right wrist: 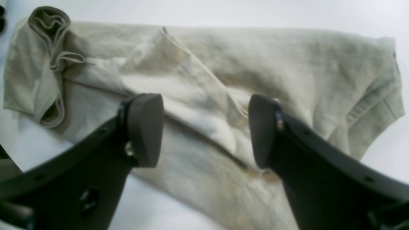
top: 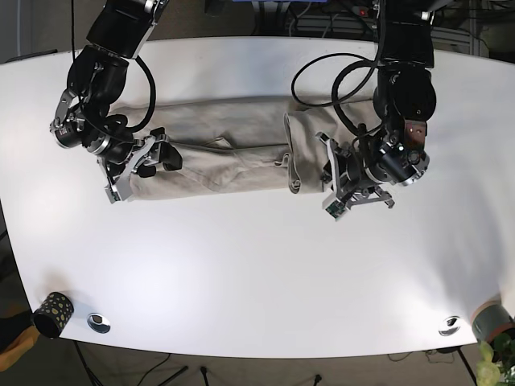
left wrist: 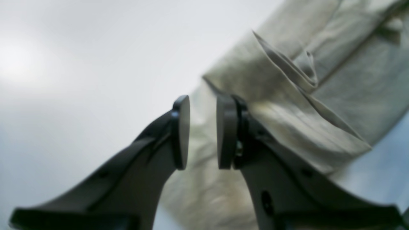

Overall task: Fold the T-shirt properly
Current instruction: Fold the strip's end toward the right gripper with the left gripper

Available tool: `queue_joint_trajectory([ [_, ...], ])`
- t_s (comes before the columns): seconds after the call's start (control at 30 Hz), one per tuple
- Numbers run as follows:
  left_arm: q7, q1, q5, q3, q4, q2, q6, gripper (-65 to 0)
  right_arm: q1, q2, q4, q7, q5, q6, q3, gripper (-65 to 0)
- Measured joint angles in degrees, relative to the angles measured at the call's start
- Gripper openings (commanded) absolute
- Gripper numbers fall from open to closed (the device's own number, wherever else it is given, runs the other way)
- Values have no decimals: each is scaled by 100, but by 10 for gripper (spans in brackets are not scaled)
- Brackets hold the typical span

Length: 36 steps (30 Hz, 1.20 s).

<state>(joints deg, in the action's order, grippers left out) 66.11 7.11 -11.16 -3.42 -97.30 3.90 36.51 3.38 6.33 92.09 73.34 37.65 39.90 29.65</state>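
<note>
The left gripper [left wrist: 203, 132] hangs low near the table's right half, its jaws parted by only a narrow gap. The right gripper [right wrist: 206, 131] sits toward the left edge, jaws spread wide.

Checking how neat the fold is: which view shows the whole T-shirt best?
The base view: the whole T-shirt lies in a long band between both arms. The left wrist view shows only a close, blurry part of it; the right one shows most of it sharply.

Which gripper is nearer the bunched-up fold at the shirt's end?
Left. The left gripper hangs just off the T-shirt's bunched fold, jaws slightly apart. The right gripper is over the opposite end, jaws wide open above the cloth.
</note>
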Motion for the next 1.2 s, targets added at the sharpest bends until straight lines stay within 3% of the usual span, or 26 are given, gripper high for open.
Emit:
queue_joint_trajectory([
  [0.1, -302, 57, -42, -55, 470, -44, 0, -525, 4, -2, 0, -2, -22, 0, 0, -257],
  [0.4, -1217, 782, -31, -1049, 2048, -295, -2, -525, -2, -26, 0, -2, -20, 0, 7, -257],
  [0.63, -1296, 890, -28, -1152, 1530, -531, 15, -525, 2, -26, 0, 7, -2, -2, -4, -257],
  [0.8, -1106, 487, -199, -603, 256, -326, 46, -525, 170, -50, -31, 42, 17, 2, 522, -247],
  [0.93, -697, -127, -247, 278, -83, -157, 59, -525, 387, 227, -348, -2, -13, -7, 1056, -247],
  [1.07, -616, -645, -1021, 1193, -140, -116, 326, -525, 551, 584, -984, 63, 9, -24, 1285, -247],
  [1.2, -682, -918, -1421, 1714, -151, 50, 334, -528, 693, 890, -1615, 37, -4, -22, 1552, -228],
])
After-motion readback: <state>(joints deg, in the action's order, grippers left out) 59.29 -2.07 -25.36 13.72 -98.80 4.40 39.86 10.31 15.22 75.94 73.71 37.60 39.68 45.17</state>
